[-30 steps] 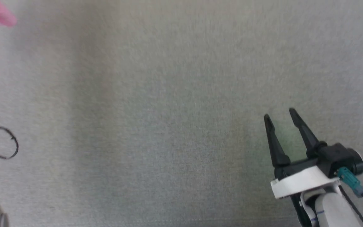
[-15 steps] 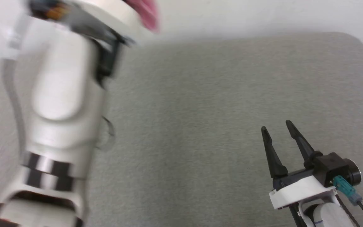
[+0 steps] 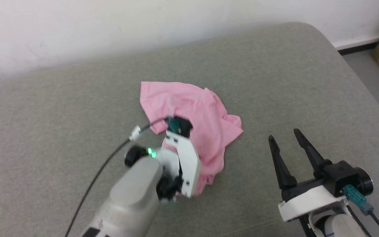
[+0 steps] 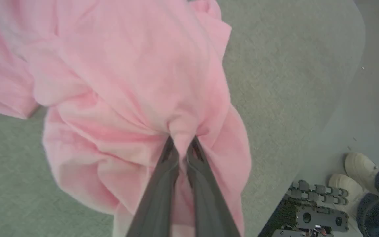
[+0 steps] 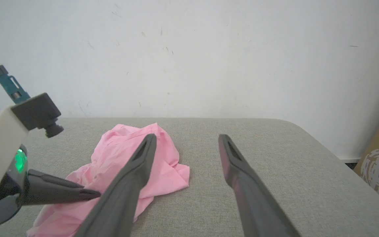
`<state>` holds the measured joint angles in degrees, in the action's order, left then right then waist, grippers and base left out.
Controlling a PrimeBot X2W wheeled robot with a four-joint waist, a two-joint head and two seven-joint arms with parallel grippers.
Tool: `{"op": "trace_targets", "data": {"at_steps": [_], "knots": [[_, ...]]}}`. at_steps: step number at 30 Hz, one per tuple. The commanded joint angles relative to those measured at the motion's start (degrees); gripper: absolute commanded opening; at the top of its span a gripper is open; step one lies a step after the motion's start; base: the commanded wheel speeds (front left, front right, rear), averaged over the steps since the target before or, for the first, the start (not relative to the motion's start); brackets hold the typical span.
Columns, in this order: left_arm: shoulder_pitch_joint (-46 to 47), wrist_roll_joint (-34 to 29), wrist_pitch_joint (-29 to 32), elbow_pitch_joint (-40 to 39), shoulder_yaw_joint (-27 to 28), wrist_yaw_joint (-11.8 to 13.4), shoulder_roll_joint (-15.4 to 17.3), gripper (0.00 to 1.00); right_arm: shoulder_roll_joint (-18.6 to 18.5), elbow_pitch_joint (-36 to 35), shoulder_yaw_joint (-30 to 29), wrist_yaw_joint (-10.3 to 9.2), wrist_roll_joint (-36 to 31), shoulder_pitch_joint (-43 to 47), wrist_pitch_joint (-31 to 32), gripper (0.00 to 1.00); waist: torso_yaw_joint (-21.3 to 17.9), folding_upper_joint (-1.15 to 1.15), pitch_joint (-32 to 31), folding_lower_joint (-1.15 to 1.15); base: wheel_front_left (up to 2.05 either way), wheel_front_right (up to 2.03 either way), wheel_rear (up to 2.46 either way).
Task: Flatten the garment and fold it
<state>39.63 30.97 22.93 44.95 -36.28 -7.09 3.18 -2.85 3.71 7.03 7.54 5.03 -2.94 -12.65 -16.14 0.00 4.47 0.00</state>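
The crumpled pink garment (image 3: 206, 112) is lying heaped near the middle of the grey cushion (image 3: 291, 72), the left gripper (image 4: 181, 144) is pinching a fold of it between nearly closed fingers, and the right gripper (image 3: 283, 134) is hovering spread wide, clear of the cloth.

Bunched pink garment (image 4: 127, 75), a fold pinched in the left hand (image 4: 183, 148), grey padded surface (image 4: 285, 82) beneath, white shoes (image 4: 357, 164) lower right

The garment (image 3: 206, 108) is thin, soft, matt cloth; the grey surface (image 3: 275, 65) is matt, finely textured fabric.
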Motion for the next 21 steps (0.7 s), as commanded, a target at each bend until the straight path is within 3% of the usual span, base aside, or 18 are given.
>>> {"op": "trace_targets", "data": {"at_steps": [1, 3, 4, 5, 8, 11, 18, 21], "knots": [[-2.0, 2.1, 2.8, 1.1, -2.0, -0.4, -0.2, 0.00, 0.0, 0.1, 0.1, -0.05, 0.0, 0.4, -0.1, 1.00, -1.4, 0.00, 0.7, 0.00, 0.00, 0.00, 0.00], [-3.1, 3.6, 5.1, 2.3, -3.1, -0.4, -0.2, 0.00, 0.0, 0.3, 0.1, -0.05, 0.0, 0.5, 0.0, 1.00, -1.2, 0.00, 0.9, 0.00, 0.00, 0.00, 0.00], [-3.3, 4.1, 5.6, 2.6, -3.4, -0.4, -0.1, 0.45, 0.0, 0.3, 0.0, -0.05, 0.0, 0.5, 0.0, 1.00, -0.8, 0.00, 0.9, 0.00, 0.00, 0.00, 0.00], [-3.4, 4.4, 5.7, 2.7, -3.5, -0.4, 0.0, 1.00, 0.0, 0.4, -0.1, -0.05, -0.1, 0.6, 0.1, 1.00, -0.5, 0.00, 0.8, 0.00, 0.00, 0.00, 0.00], [-3.3, 5.3, 3.0, 1.5, -3.0, -0.4, 0.5, 1.00, 0.0, 0.4, 0.0, -0.05, -0.3, 0.7, 0.3, 1.00, 0.9, 0.00, 0.6, 0.00, 0.00, 0.00, 0.00], [-2.9, 4.8, -5.3, -1.6, -1.0, 0.3, 1.4, 1.00, 0.0, 0.2, -0.4, -0.05, -0.4, 0.8, 0.4, 1.00, 2.7, 0.00, 0.3, 0.00, 0.00, 0.00, 0.00], [-5.2, 1.4, -34.0, -11.8, 6.4, 6.7, 4.3, 1.00, 0.0, -0.8, -1.8, -0.05, -1.0, 0.9, 0.8, 1.00, 7.9, 0.00, -0.4, 0.00, 0.00, 0.00, 0.00], [-8.3, -0.5, -37.5, -16.2, 9.6, 9.3, 6.3, 1.00, 0.0, -1.2, -2.5, -0.05, -1.0, 0.7, 1.0, 1.00, 9.9, 0.00, -0.6, 0.00, 0.00, 0.00, 0.00]]}}
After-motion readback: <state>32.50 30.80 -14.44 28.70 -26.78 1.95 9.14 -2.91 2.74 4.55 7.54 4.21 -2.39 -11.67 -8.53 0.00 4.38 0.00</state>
